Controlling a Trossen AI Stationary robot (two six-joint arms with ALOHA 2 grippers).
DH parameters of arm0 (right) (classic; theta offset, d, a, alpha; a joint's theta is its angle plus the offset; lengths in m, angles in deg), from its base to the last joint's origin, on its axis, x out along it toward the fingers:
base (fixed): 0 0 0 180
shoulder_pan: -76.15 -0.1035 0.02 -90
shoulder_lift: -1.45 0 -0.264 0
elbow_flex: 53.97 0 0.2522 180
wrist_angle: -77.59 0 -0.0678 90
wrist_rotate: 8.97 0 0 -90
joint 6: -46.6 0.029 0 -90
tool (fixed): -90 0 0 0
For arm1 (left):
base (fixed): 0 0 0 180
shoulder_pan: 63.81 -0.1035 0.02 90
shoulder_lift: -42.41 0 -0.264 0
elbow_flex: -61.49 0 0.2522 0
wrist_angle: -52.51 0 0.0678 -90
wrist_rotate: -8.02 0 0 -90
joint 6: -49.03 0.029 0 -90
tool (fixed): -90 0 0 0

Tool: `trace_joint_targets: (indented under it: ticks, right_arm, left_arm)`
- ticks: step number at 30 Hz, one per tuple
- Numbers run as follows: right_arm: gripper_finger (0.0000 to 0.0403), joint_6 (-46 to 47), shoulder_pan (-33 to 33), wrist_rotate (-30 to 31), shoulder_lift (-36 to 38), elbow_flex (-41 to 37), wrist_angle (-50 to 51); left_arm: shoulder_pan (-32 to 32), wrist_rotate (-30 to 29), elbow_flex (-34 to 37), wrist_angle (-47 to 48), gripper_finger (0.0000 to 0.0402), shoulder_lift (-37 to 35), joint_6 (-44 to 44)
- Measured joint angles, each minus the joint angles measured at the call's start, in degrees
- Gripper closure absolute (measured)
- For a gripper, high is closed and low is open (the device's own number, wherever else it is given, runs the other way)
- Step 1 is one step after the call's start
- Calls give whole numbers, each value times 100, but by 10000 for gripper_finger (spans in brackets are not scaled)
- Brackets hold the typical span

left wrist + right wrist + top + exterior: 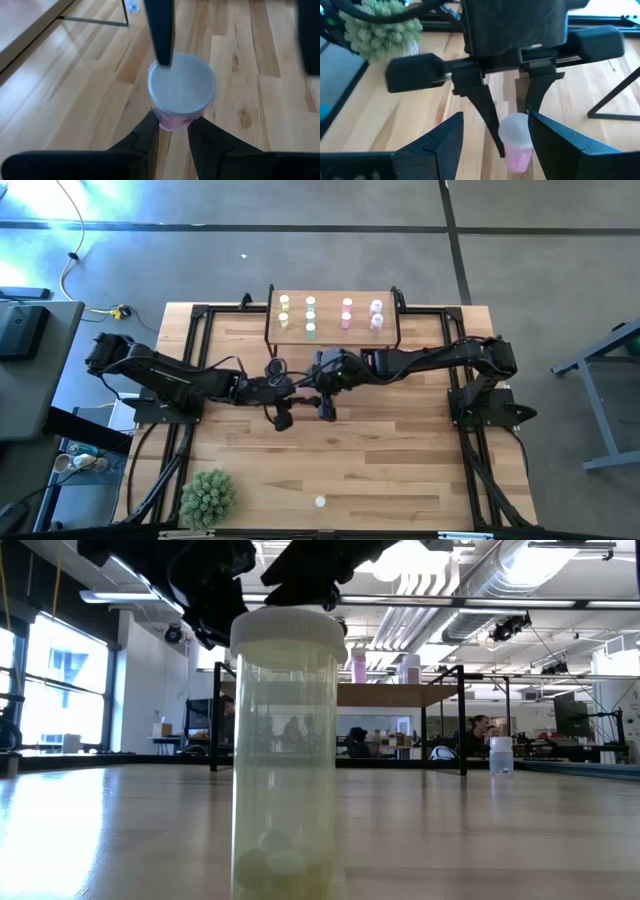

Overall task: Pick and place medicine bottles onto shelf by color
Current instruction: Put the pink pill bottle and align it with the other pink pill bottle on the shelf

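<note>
Pink medicine bottle (181, 100) clamped in left gripper (172, 131), right gripper (495, 135) wide around it, label apparently unreadable

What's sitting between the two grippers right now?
A pink bottle, pinched by the left gripper, facing the open right gripper; the right wrist view shows it.

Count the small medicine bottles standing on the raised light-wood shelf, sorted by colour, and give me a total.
On the light-wood shelf with black metal legs:
Yellow cylindrical bottles with pale caps: 2
Green cylindrical bottles: 3
Pink cylindrical bottles: 2
White or lavender cylindrical bottles: 2
Total: 9
</note>
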Motion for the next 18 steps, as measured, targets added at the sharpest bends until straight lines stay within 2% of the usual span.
trace_joint_targets:
  ticks: [3,7,18]
  right_arm:
    - [189,-64,-5,15,1,-2,59]
    - [189,-274,-5,420,4,-2,112]
    - [190,-410,-5,378,11,-7,312]
  left_arm:
    - [0,-2,-111,-14,318,109,0]
    - [0,-2,-204,-2,318,170,-6]
    - [0,-43,-221,-164,318,164,-63]
